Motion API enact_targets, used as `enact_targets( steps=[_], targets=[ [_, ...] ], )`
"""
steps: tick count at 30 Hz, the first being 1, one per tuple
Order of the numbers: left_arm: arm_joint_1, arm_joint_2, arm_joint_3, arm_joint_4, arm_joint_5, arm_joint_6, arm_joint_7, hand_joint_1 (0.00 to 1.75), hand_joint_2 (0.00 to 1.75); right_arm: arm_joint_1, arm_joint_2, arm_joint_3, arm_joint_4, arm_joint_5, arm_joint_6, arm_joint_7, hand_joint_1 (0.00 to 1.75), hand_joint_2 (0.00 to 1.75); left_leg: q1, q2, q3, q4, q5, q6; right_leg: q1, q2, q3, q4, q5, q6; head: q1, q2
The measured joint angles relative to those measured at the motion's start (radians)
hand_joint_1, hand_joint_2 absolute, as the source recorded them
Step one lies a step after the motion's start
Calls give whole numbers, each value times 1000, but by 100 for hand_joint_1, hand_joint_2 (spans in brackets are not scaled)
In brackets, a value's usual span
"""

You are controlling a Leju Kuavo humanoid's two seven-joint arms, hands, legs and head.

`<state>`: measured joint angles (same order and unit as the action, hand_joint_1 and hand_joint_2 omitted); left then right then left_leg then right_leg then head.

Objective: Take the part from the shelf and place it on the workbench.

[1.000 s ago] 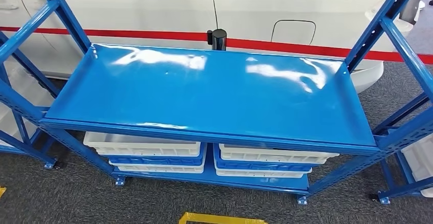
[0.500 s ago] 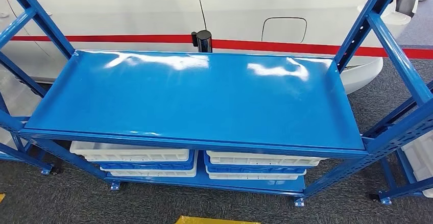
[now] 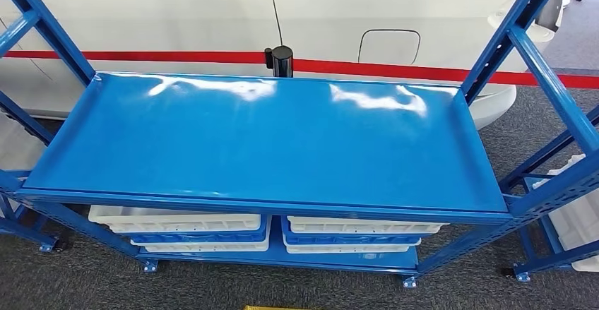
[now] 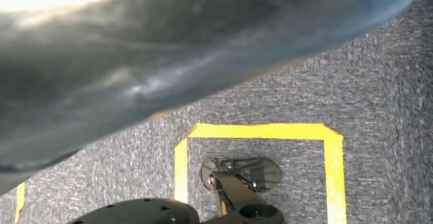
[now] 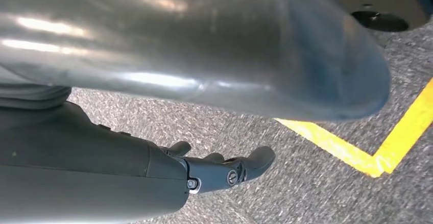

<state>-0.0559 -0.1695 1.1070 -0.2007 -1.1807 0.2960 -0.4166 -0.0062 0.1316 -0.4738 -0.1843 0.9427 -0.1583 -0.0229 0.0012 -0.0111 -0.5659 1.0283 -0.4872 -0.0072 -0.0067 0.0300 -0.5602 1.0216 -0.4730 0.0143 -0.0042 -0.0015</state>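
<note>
The blue metal shelf (image 3: 268, 140) stands straight ahead in the head view, its glossy top level bare. No part shows on it. On the lower level lie white trays (image 3: 176, 220) stacked with blue trays (image 3: 353, 239); I cannot see what is in them. In the right wrist view my right hand (image 5: 219, 173) hangs above the grey carpet, its dark fingers stretched out and holding nothing. A dark blurred mass (image 4: 153, 50) lies close to the left wrist camera, and how my left hand stands is not discernible.
A white car (image 3: 176, 20) with a red barrier belt in front of it stands behind the shelf, with a black post (image 3: 282, 61) at the shelf's back edge. Another blue rack with a white bin (image 3: 576, 218) is at the right. Yellow floor tape (image 4: 260, 130) (image 5: 378, 147) marks the carpet under me.
The whole picture has shifted: the camera moved, so the shelf sits further left and fills more of the view, and the yellow floor mark has almost left the bottom edge.
</note>
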Motion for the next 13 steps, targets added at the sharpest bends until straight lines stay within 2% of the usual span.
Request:
enact_targets(
  steps=[6, 10, 13],
  targets=[
    [-1, 0, 0, 0, 0, 1, 1, 0, 0, 0, -1, 0, 0, 11, -2, -1, 0, 0, -5, 0, 1, 0, -3, 8, -4, 0, 3, -7, 2, 4, 0, 0],
    [-1, 0, 0, 0, 0, 7, 8, 0, 0, 0, -1, 0, 0, 14, -11, -2, 0, 0, -6, 0, 1, 1, -3, 11, -5, 0, 3, -7, 3, 13, 0, 0],
    [-1, -1, 2, 0, 3, 17, 20, 0, 0, 0, 0, 0, 0, 16, -26, -3, 0, 0, -6, 0, 1, 1, -2, 11, -4, 0, 3, -7, 3, 13, 0, 0]
  ],
)
